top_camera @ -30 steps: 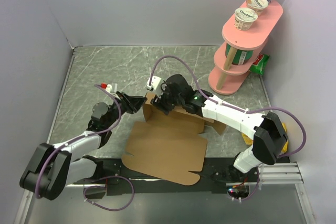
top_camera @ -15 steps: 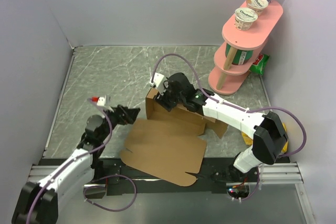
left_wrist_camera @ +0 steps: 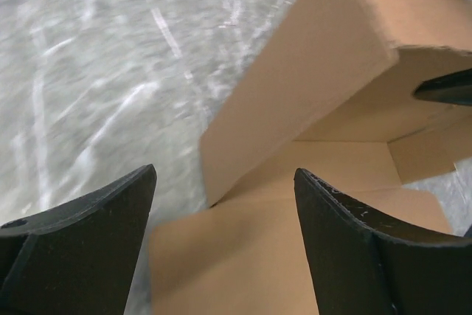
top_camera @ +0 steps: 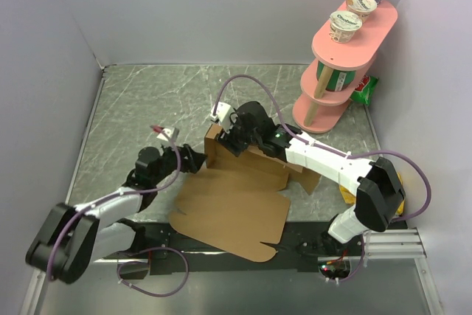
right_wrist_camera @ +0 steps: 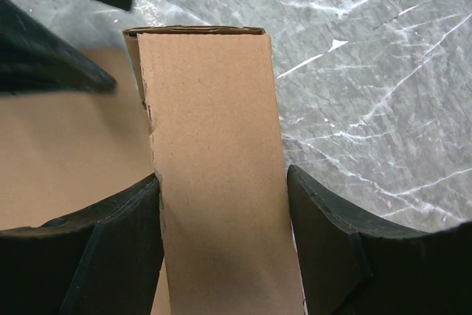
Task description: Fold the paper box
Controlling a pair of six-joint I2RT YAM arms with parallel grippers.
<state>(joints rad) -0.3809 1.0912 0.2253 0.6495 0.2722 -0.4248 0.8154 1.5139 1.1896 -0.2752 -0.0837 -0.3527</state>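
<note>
The paper box (top_camera: 232,208) lies mostly flat on the grey marbled table (top_camera: 147,101), low in the middle of the overhead frame. Its far wall is folded up, and one narrow flap (right_wrist_camera: 214,153) stands at its upper left corner. The right gripper (top_camera: 226,140) reaches in from the right and is clamped on the far wall near that flap, a dark finger (right_wrist_camera: 110,241) against each long edge. The left gripper (top_camera: 193,160) hovers just left of the same raised corner with its jaws wide apart, facing the cardboard and, as far as I can see, not touching it.
</note>
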